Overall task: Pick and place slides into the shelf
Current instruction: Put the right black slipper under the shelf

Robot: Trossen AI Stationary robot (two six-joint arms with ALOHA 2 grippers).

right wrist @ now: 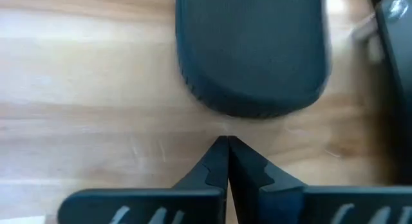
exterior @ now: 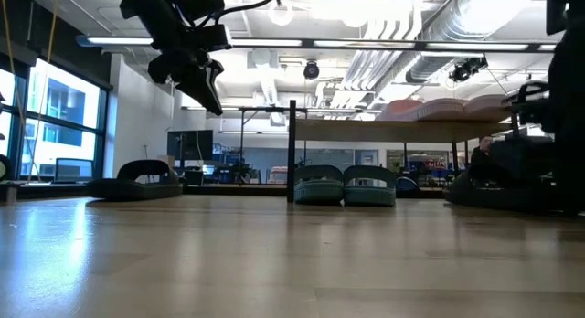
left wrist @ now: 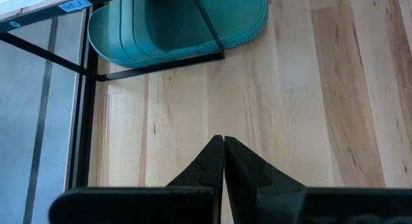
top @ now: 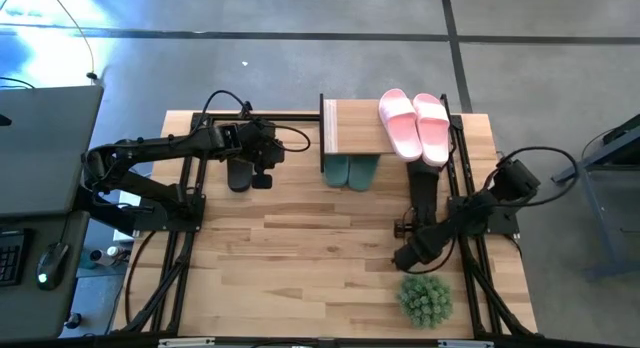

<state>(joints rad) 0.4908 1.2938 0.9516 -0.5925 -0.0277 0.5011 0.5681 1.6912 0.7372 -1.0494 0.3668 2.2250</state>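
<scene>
The shelf stands at the table's far edge. The pale pink slides lie on its top board. The dark green slides sit under it on the table, also seen in the low view. One black slide lies left of the shelf, another at its right end. My left gripper is shut and raised above the table, beside the left black slide. My right gripper is shut, low, just short of the right black slide's near end.
A round green spiky plant stands near the table's near right corner, close in front of my right arm. The shelf's black frame legs stand around the green slides. Bare wood lies between the two arms.
</scene>
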